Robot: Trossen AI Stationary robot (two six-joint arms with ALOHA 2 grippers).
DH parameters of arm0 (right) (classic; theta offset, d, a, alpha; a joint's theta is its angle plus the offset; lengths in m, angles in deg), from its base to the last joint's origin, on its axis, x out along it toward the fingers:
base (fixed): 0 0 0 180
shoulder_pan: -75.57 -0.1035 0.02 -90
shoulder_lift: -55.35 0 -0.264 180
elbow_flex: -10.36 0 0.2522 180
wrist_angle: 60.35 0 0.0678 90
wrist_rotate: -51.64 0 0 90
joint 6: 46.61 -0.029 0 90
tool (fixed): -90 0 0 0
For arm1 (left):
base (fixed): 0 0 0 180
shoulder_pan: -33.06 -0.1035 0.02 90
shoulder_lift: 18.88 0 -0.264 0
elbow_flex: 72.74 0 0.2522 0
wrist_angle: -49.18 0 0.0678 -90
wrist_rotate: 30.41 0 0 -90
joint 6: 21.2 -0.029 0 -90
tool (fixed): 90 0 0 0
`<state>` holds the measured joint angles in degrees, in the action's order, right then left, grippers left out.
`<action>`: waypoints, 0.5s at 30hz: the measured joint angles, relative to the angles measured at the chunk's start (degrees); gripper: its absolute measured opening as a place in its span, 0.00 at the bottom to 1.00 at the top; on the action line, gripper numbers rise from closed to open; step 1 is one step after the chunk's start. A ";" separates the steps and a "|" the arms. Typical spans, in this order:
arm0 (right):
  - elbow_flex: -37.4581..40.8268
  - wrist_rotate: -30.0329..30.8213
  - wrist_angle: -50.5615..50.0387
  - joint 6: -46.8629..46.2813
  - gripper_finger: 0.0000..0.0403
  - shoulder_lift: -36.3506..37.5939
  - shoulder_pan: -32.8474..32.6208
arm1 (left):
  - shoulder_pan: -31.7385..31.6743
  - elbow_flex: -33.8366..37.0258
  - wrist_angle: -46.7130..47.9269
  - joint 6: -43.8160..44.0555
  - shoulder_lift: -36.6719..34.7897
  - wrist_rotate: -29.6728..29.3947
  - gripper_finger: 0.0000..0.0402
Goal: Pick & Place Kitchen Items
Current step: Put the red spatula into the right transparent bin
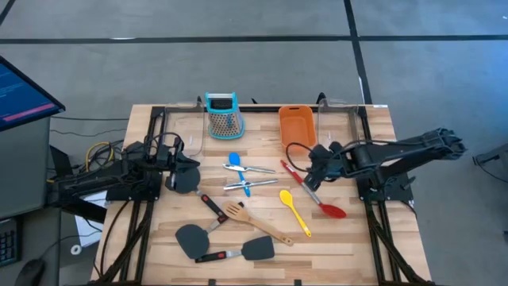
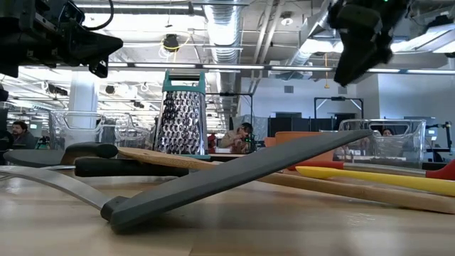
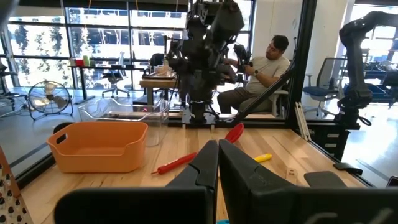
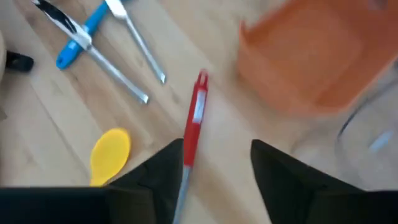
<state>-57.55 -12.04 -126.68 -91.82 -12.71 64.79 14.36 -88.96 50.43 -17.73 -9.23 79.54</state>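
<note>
The right gripper [image 4: 211, 177] hangs half open and empty over the red spoon [image 4: 191, 134], whose handle runs between its fingers, tub [image 4: 311, 53] just beyond. The left gripper [image 3: 217, 168], closed and empty, waits apart.

Orange tub [image 4: 317, 56] blurred, cut off (top/right edges).

Floor: grey concrete [image 1: 238, 71] is seen around the table.
Ceiling: exposed silver ducts [image 2: 234, 18] are lit by lamps.
Windows: tall glass panes [image 3: 93, 34] are shown.
Furniture: office chairs [image 3: 323, 84] and a floor fan [image 3: 46, 99] are placed behind.
Person: a seated person [image 3: 267, 68] is seen at a desk.
</note>
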 joint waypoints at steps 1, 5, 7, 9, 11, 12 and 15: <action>0.00 -1.77 -0.46 -1.94 0.49 -0.52 0.48 | 0.00 0.00 0.00 0.00 0.00 0.00 0.01; 0.00 -4.38 -1.58 -4.31 0.55 -2.93 1.25 | -0.01 0.00 0.00 0.00 0.00 0.02 0.01; 0.00 -5.22 -1.46 -4.39 0.56 -4.17 1.22 | -0.01 -0.02 0.00 0.00 0.00 0.01 0.01; 0.00 -6.09 -1.44 -4.39 0.57 -5.67 1.19 | 0.00 0.00 0.02 0.00 0.00 0.02 0.01; 0.00 -7.14 -1.45 -4.39 0.56 -7.42 1.16 | 0.00 0.00 0.00 0.00 0.00 0.02 0.01; 0.00 -7.36 -1.44 -4.39 0.56 -8.33 1.16 | -0.02 0.00 0.00 0.00 0.00 0.02 0.01; 0.00 -8.59 -1.41 -4.39 0.55 -10.99 1.07 | -0.02 0.00 0.01 0.01 0.01 0.00 0.01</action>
<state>-57.55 -20.63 -128.09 -96.21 -23.70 65.86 14.34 -88.96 50.44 -17.72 -9.22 79.54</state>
